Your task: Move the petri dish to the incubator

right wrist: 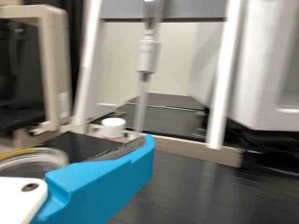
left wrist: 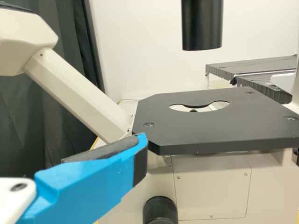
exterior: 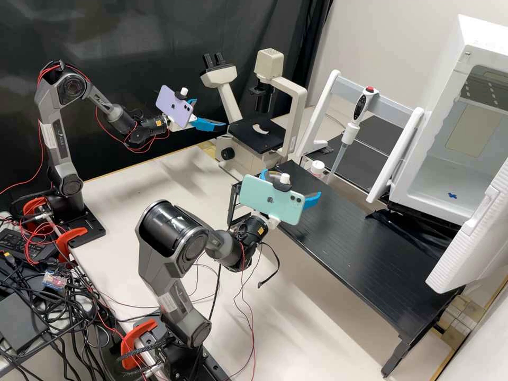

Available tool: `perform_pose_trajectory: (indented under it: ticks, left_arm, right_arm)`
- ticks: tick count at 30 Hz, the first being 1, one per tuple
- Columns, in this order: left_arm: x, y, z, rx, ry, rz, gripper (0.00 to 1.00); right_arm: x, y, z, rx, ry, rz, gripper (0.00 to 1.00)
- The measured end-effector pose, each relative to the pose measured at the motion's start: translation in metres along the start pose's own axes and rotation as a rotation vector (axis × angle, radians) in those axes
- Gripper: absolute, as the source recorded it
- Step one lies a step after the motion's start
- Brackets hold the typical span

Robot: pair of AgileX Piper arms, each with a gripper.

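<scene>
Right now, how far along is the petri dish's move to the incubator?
The petri dish looks picked up, and the incubator stands open. In hand: the right gripper appears to hold the dish outside the incubator. Remaining: carry it inside, lower it, let go.

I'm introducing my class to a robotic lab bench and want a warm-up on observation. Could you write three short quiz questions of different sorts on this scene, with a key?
1. True or false: the door of the incubator stands open.

2. Multiple choice: where is the petri dish?
A) At the left gripper
B) At the right gripper
C) On the microscope stage
D) On the incubator floor

3. Fill the gap: the pipette on the stand has a ____ button at its top.

Key: 1 true; 2 B; 3 red.
</scene>
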Motion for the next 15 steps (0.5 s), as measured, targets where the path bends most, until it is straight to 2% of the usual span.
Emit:
perform_pose_trajectory:
  ticks: [2,9,12,15]
  left_arm:
    - [0.0,0.0,0.0,0.0,0.0,0.0,1.0]
    - [0.0,0.0,0.0,0.0,0.0,0.0,1.0]
    - [0.0,0.0,0.0,0.0,0.0,0.0,1.0]
    - [0.0,0.0,0.0,0.0,0.0,0.0,1.0]
  right_arm:
    - [-0.002,-0.007,-0.005,0.014,0.024,-0.03,1.0]
    - [-0.005,-0.026,-0.018,0.027,0.082,-0.114,1.0]
    - [-0.004,-0.035,-0.022,0.02,0.104,-0.148,1.0]
    - [-0.002,-0.044,-0.022,-0.003,0.102,-0.176,1.0]
